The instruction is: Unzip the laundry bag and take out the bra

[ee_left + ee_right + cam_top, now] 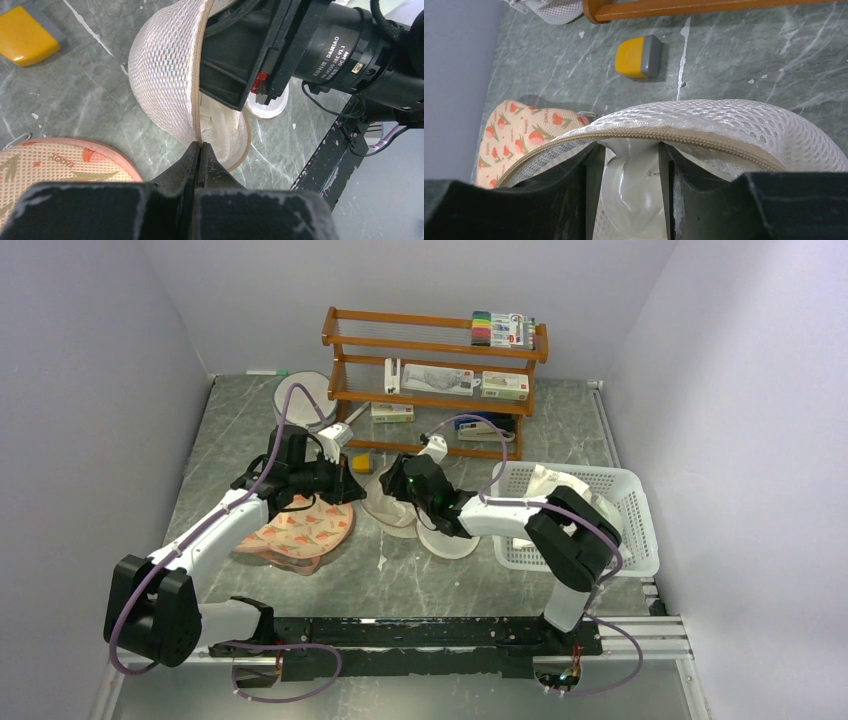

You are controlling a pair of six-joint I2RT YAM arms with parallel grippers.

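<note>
The laundry bag is a cream-white mesh pouch standing open at mid-table, its flat disc lying towards the right. My left gripper is shut on the bag's tan zip edge, tips at the seam, beside the domed mesh half. My right gripper reaches into the opening. In the right wrist view its fingers sit under the zip, gripper part open around glossy white bra cloth inside the bag.
A peach carrot-print case lies left of the bag. A yellow-and-grey block sits behind. A wooden rack stands at the back, a white mesh tub beside it, a white basket at right.
</note>
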